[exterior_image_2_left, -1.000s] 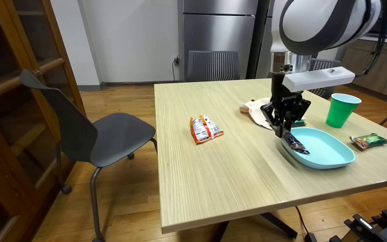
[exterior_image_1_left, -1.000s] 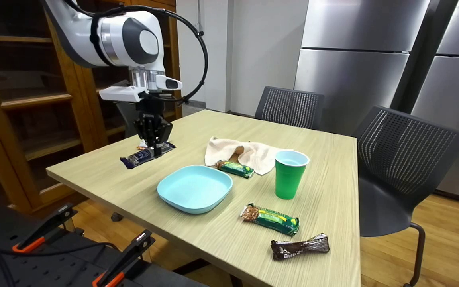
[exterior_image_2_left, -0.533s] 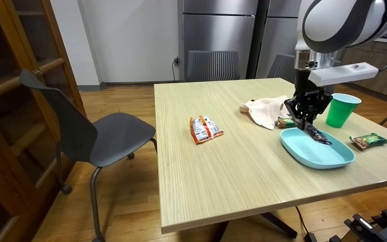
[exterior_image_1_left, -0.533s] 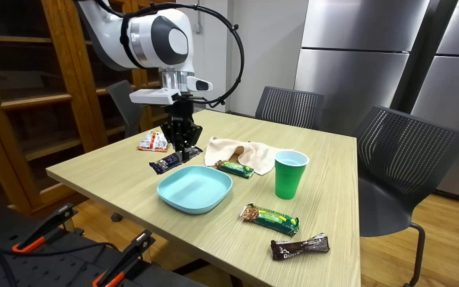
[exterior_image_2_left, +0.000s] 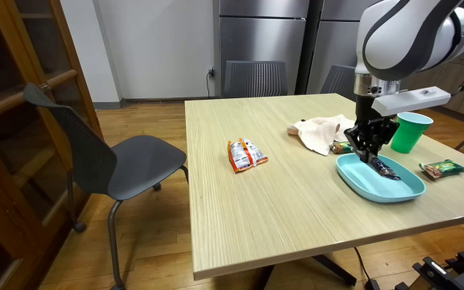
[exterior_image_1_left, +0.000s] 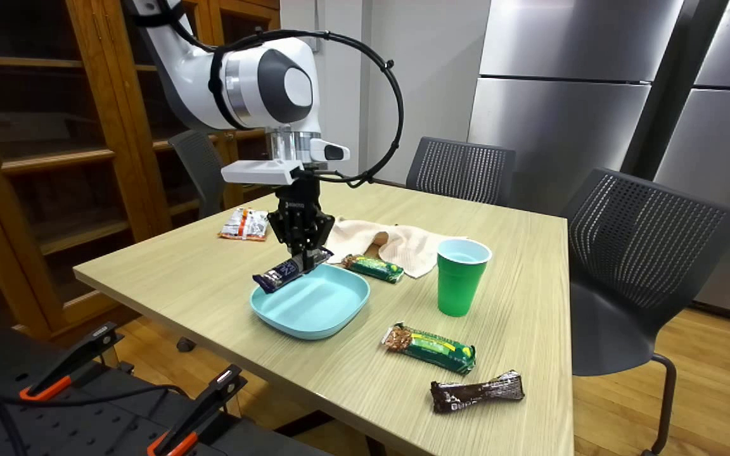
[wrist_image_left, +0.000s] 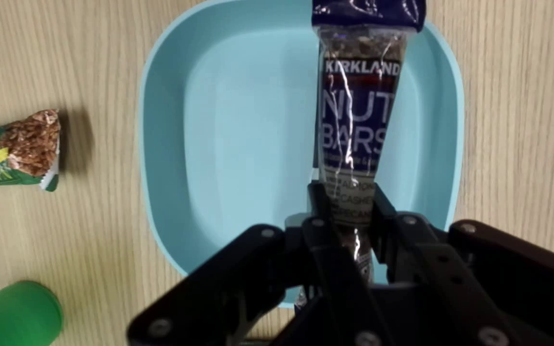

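The gripper pinches the dark blue nut bar crosswise off-centre, towards one end, seemingly because that narrow width suits the jaws and leaves both wrapper ends free. The nut bar is held over the blue plate, reaching towards the rim facing the clamps; whether it touches that rim is hard to tell from these angles. The plate rests flat on the table close to the clamp-side edge, and its raised rim looks fit for keeping small items in. Just beyond the plate, away from that edge, a green-wrapped bar lies beside the pale towel, whose loose folds look casual rather than laid out. On the side opposite the cabinet, a second green bar lies label up, and the green cup stands on its narrow base, mouth upward, as its taper suggests. Farther along the clamp-side edge, towards the corner away from the cabinet, lies a brown-wrapped bar. The orange-and-silver snack bag sits by the cabinet-side edge, on its broad face, probably its steadiest side. Chairs and a steel fridge stand past the table.
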{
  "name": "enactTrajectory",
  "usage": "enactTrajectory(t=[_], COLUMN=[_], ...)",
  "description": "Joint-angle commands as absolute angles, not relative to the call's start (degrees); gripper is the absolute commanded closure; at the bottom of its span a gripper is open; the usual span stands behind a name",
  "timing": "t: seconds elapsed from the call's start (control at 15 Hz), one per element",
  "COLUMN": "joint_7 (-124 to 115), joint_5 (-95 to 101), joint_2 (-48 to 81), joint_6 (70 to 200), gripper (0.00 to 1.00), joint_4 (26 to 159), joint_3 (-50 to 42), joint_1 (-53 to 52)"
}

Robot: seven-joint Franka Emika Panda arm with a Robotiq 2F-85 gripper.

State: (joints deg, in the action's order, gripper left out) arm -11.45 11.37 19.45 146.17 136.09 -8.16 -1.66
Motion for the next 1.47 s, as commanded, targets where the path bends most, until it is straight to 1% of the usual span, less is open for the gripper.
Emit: enactTrajectory(t=[0.0,0.47,0.53,0.6,0.73,0.87,1.0,1.13,1.2,1.4], joint_7=[-10.0,-10.1,-9.9,-9.7,-9.5,-9.3,-9.3,-9.3,-9.5,-10.0], joint_5=[10.8,9.9,9.5,8.7,7.8,6.5,5.2,4.4,4.4,5.1], joint_2=[22.9,26.4,26.7,26.9,26.1,24.6,23.5,21.8,21.2,19.1], joint_6=[146.9,147.3,147.2,147.1,147.5,147.4,146.6,145.9,145.8,145.8], gripper=[0.94,0.94,0.74,0.51,0.47,0.31,0.18,0.02,0.0,0.0], joint_4=[133.1,131.6,131.3,131.2,131.5,131.9,132.0,132.6,132.7,133.1], joint_3=[-7.4,-6.0,-5.5,-5.0,-4.4,-4.1,-4.2,-4.4,-4.5,-5.2], joint_1=[-0.9,-1.9,-1.9,-1.7,-1.4,-1.0,-0.9,-1.0,-1.2,-1.3])
